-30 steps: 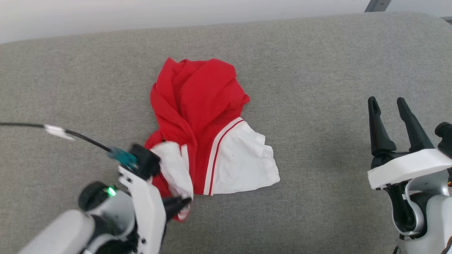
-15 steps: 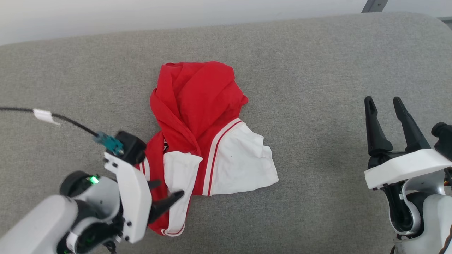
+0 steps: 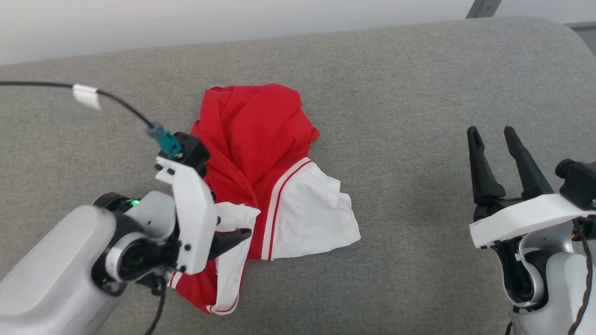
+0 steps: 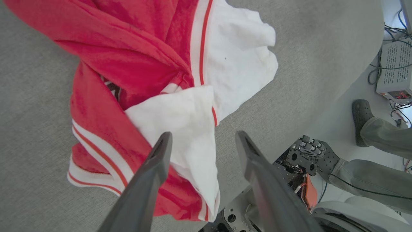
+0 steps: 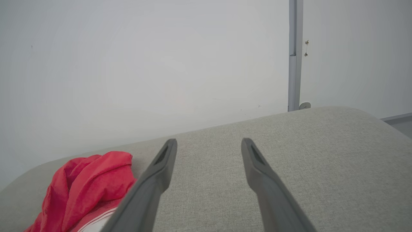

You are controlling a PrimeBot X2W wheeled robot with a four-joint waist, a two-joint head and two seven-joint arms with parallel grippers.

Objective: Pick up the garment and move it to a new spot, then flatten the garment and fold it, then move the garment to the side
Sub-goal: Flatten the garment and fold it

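- Left wrist view: left gripper (image 4: 202,135) has its fingers spread wide with nothing pinched. It hangs just over the near end of the garment (image 4: 135,64), with a white sleeve flap (image 4: 180,116) under the gap.
- Head view: right gripper (image 3: 492,131) is likewise spread and empty, well apart from the cloth, off to the right over bare grey cushion (image 3: 419,93).
- Garment sits bunched on the cushion, left of centre. Its nearest edge is the striped hem (image 3: 219,309), curled over red cloth.
- Middle: the bigger sleeve (image 3: 312,209) lies fairly flat to the right, with the striped seam (image 3: 279,200) running up beside it.
- Far end: the red body (image 3: 251,125) is twisted into deep folds, layers stacked.
- Handling, my read: light, limp, zero stiffness. It won't hold shape and will drape and drag from any single pinch. Not fragile. The fabric looks grippy, so slip risk is low. The real risk is catching several layers at once.
- Where to grab, my call: single-layer edges, meaning a hem corner near the robot or the cuff edge of the bigger sleeve. Use two separated pinch points for flattening. Avoid the red twist.
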